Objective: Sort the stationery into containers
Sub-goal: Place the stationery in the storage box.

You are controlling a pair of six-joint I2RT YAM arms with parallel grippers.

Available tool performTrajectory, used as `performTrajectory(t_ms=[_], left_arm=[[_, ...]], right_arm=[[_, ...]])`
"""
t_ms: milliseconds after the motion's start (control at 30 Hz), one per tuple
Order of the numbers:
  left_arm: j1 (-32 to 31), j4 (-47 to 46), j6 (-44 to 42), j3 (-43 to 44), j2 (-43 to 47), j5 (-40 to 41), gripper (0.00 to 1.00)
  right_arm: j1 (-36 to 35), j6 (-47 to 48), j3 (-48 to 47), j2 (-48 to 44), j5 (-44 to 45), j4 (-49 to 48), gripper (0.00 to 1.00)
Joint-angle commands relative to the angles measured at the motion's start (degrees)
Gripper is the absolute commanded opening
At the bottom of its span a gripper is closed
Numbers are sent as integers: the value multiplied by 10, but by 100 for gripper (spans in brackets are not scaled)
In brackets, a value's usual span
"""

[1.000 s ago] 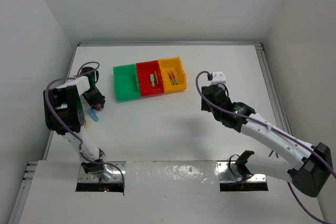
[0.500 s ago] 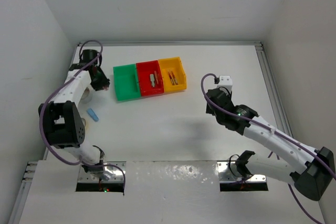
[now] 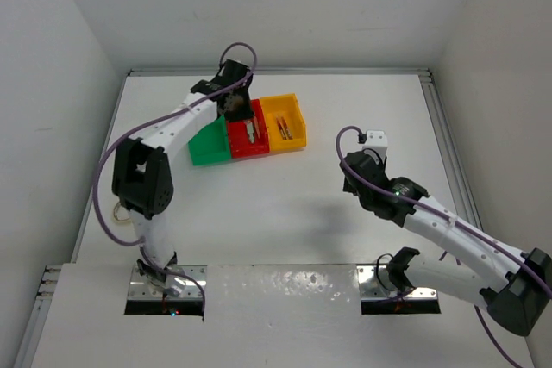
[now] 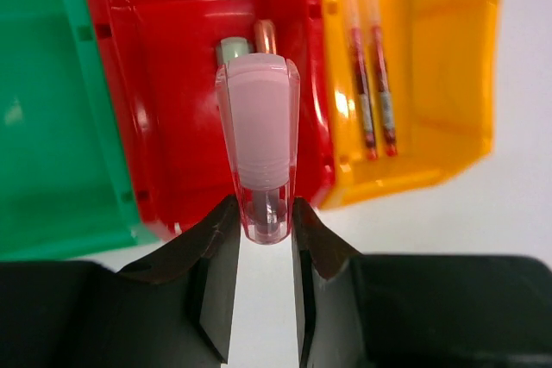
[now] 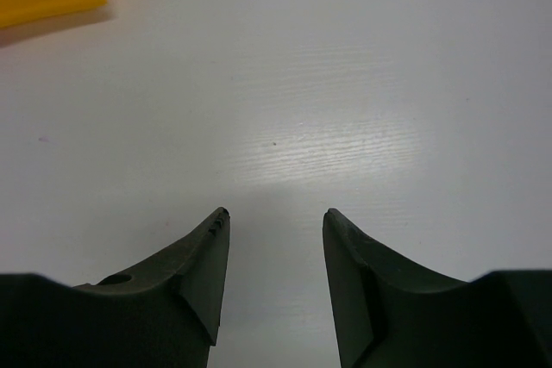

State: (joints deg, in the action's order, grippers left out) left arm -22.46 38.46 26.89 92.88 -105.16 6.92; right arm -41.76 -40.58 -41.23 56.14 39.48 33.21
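Three bins sit with table open on every side. Your left gripper hangs over the red bin, pinching a pink stick; right gripper sits spread, well apart.

Matte white tabletop, plain white walls on 3 sides.
Thin silver rail along table's R edge; glossy white panel across near edge w/ two cut-outs showing metal plates.
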Motion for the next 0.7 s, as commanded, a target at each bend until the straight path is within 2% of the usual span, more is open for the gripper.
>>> performTrajectory(t_ms=[0, 300, 500, 600, 667], left_arm=[[5, 18, 41, 51, -61, 47, 0], [-3, 20, 27, 73, -148, 96, 0], [-8, 14, 29, 86, -184, 100, 13], [-6, 16, 29, 87, -187, 107, 29], [-5, 18, 29, 87, -185, 105, 34]], right_arm=[[4, -6, -9, -17, 19, 6, 47], [5, -19, 11, -46, 33, 22, 47], [4, -14, 3, -41, 33, 28, 47], [4, -12, -2, -42, 37, 32, 47], [4, -11, -1, -44, 38, 33, 47]])
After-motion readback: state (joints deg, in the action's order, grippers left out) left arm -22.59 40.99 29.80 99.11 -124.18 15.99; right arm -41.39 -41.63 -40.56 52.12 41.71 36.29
